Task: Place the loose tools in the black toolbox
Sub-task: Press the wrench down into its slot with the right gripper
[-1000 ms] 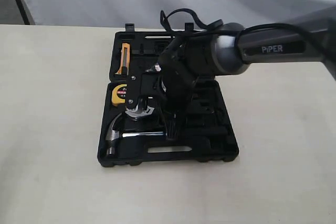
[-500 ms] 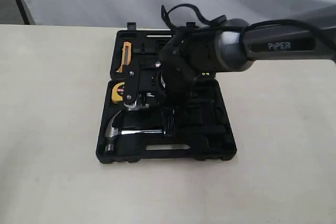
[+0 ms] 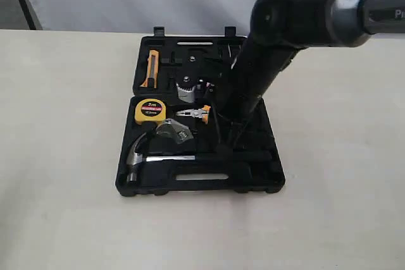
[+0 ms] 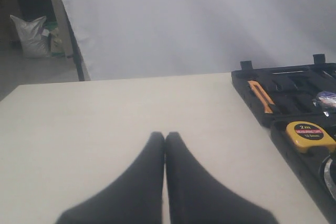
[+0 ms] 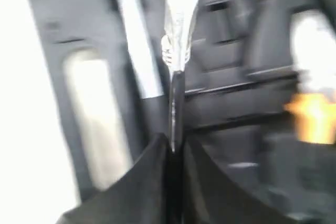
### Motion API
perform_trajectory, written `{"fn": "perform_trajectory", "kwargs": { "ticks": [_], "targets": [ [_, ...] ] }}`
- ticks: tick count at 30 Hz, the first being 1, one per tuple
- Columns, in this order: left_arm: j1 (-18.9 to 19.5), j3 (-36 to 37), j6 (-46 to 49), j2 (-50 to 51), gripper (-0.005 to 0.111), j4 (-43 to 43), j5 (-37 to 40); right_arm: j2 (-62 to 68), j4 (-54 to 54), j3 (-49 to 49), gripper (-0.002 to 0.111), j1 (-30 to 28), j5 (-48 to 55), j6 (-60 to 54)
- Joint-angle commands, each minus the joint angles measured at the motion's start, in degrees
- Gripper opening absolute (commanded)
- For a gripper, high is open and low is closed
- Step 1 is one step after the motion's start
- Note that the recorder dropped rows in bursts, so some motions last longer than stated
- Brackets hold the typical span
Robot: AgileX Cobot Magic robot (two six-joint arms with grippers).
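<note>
Nearest, the hammer (image 3: 166, 158) lay in the front half of the toolbox (image 3: 259, 184), apparently done. Just behind it, beside the tape measure (image 3: 150, 110), the wrench (image 3: 174, 131) sat over the same half. The right gripper (image 5: 173, 148) had its jaws closed tight on the wrench's black handle, so it seemed placed but not released. Farther back, what looked like the tape roll (image 3: 186, 88) rested in the rear half. The left gripper (image 4: 165, 139) hung closed and empty over the table (image 4: 105, 114).

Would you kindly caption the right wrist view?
Right gripper grips the black handle of the silver-jawed adjustable wrench against the black plastic toolbox.
</note>
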Motion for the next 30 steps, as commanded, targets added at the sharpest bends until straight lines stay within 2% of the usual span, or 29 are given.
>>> {"fn": "perform_trajectory", "kwargs": {
  "ticks": [1, 5, 12, 17, 20, 23, 25, 28, 30],
  "targets": [
    [0.19, 0.53, -0.59, -0.46, 0.001, -0.78, -0.97, 1.92, 15.45, -0.06, 0.000, -5.73, 5.70, -6.92],
    [0.19, 0.53, -0.59, -0.46, 0.001, -0.78, -0.97, 3.40, 17.77, -0.06, 0.000, -7.51, 6.66, -6.92],
    [0.19, 0.53, -0.59, -0.46, 0.001, -0.78, -0.97, 5.58, 17.38, -0.06, 0.000, -6.59, 4.96, -6.78],
    [0.19, 0.53, -0.59, -0.46, 0.001, -0.78, -0.97, 5.83, 11.77, -0.06, 0.002, -4.54, 1.56, -4.27],
    [0.19, 0.53, -0.59, -0.46, 0.001, -0.78, -0.97, 5.83, 8.74, -0.06, 0.020, -2.91, -2.69, 0.60],
    [0.19, 0.53, -0.59, -0.46, 0.001, -0.78, -0.97, 5.83, 8.08, -0.06, 0.050, -1.58, -4.84, 1.31],
    [0.19, 0.53, -0.59, -0.46, 0.001, -0.78, -0.97, 5.72, 8.08, -0.35, 0.066, -0.99, -5.61, 1.31],
    [0.19, 0.53, -0.59, -0.46, 0.001, -0.78, -0.97, 5.20, 8.08, -2.30, 0.077, -0.97, -5.34, 1.43],
    [0.19, 0.53, -0.59, -0.46, 0.001, -0.78, -0.97, 4.21, 8.20, -3.77, 0.077, -0.97, -5.05, 1.43]
  ]
}}
